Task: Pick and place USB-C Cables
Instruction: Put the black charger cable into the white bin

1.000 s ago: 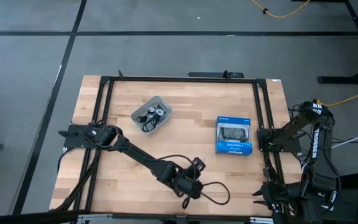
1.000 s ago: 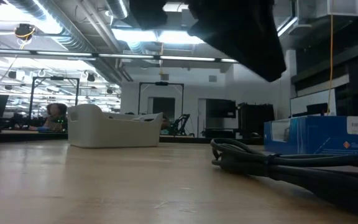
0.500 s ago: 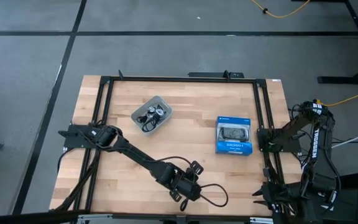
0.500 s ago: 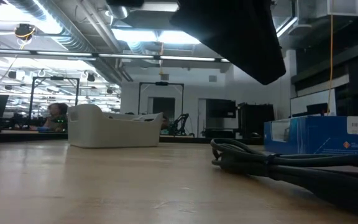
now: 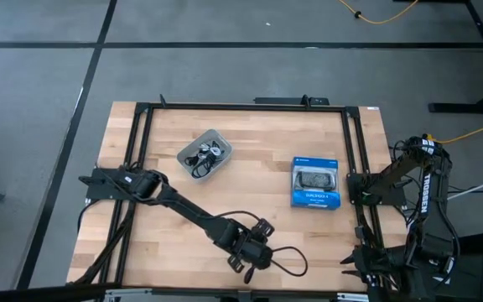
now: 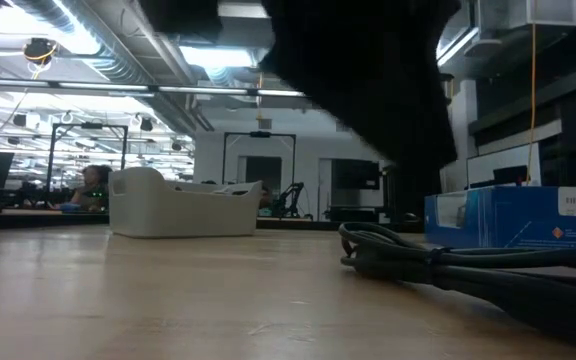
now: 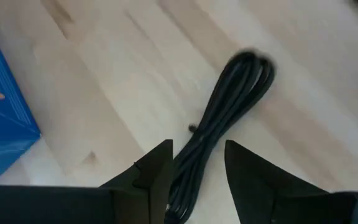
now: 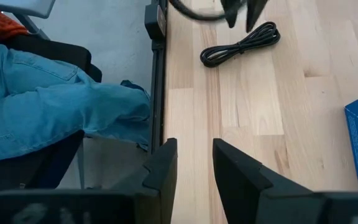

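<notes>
Worktop [image 5: 258,172]: pale wood planks inside a dark metal frame. Near edge first. Left gripper [image 5: 248,262] sits low at the near edge, about mid-width, its arm reaching diagonally from the left side. In the left wrist view its fingers [image 7: 157,168] stand apart, jaws open, above one end of a black USB-C cable [image 7: 229,106]; nothing is clamped between them, and they do not touch the cable. That cable is a long flattened bundle lying on bare wood, its looped end pointing away from the gripper. From above, a loop of the arm's own black wire hangs just right of the gripper, close to the near edge. The low view shows the cable [image 6: 448,262] flat on the wood, with the dark mass of the arm hanging overhead.

Right gripper [image 8: 194,165]: jaws open, empty, parked at the near right corner, off the working area. Its wrist view looks along the near edge toward the same black cable [image 8: 241,43]; a person's legs in blue jeans [image 8: 48,99] show beyond the edge of the worktop.

Mid-depth, right of centre: blue box [image 5: 315,183] with a dark device pictured on its lid, lying flat, well apart from the cable.

Farther back, left of centre: translucent grey tray [image 5: 217,141] holding several small coiled cables [image 5: 201,156], dark and pale together; count cannot be told.
</notes>
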You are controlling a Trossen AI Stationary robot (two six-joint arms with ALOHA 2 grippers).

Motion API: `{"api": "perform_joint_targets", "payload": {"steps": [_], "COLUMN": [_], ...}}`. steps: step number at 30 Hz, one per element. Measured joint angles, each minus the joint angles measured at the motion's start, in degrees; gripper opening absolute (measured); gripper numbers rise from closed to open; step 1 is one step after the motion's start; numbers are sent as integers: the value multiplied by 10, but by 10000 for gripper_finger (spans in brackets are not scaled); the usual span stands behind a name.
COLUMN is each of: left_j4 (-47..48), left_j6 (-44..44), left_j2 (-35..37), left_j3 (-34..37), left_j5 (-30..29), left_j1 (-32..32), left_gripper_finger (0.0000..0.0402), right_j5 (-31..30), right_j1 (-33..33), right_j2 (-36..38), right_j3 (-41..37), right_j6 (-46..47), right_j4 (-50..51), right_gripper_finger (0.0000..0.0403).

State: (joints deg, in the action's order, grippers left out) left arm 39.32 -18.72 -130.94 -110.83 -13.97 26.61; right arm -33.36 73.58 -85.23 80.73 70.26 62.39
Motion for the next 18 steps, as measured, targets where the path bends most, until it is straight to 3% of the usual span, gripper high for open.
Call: {"api": "perform_joint_targets", "payload": {"steps": [10,18], "left_j4": [-7,-5], "left_j6": [-130,-140], "left_j2": [-17,-20], "left_j3": [0,0], "left_j5": [66,66], "left_j1": [-9,-3], "left_gripper_finger": [140,140], "right_j5": [0,18], "right_j1": [0,1], "right_j2": [0,0], "right_j3": [-3,-27], "right_j6": [0,1], "right_j4": [-2,-12], "right_gripper_finger": [106,106]}}
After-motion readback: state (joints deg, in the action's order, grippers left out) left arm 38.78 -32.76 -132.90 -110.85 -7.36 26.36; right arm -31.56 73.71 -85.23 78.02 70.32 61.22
